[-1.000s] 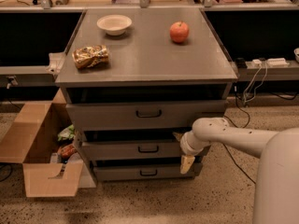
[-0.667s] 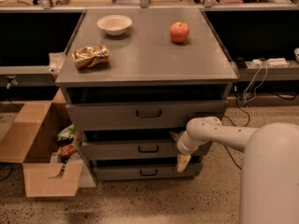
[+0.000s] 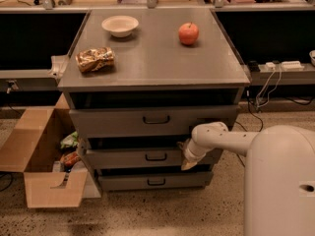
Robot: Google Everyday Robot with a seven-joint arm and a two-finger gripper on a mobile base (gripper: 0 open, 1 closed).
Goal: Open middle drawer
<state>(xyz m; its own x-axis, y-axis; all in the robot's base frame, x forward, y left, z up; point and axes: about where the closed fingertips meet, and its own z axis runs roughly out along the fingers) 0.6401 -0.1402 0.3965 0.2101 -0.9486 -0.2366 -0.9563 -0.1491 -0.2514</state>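
The middle drawer [image 3: 123, 159] sits in the bench [image 3: 157, 65], between a taller-fronted drawer [image 3: 113, 122] above it and a slimmer one [image 3: 128, 182] below. It is stiff sheet metal, so it should neither flex nor dent under a pull. It probably runs on slides with some weight and drag, and its flat painted front offers few places to grip. The sensible holds are its top edge and the small black loop handle [image 3: 156, 157] at the centre of its front, hooked or pinched from the front. The drawer's long axis runs left to right across the bench. Its front faces the camera, so it would travel straight out that way. The hand [image 3: 188, 162] hangs at the right part of the middle drawer's front, beside the handle and not on it; it is about half open and closing. Well above the middle drawer, on the bench top, lie a bowl [image 3: 120, 25], an apple [image 3: 188, 33] and a snack bag [image 3: 95, 59]
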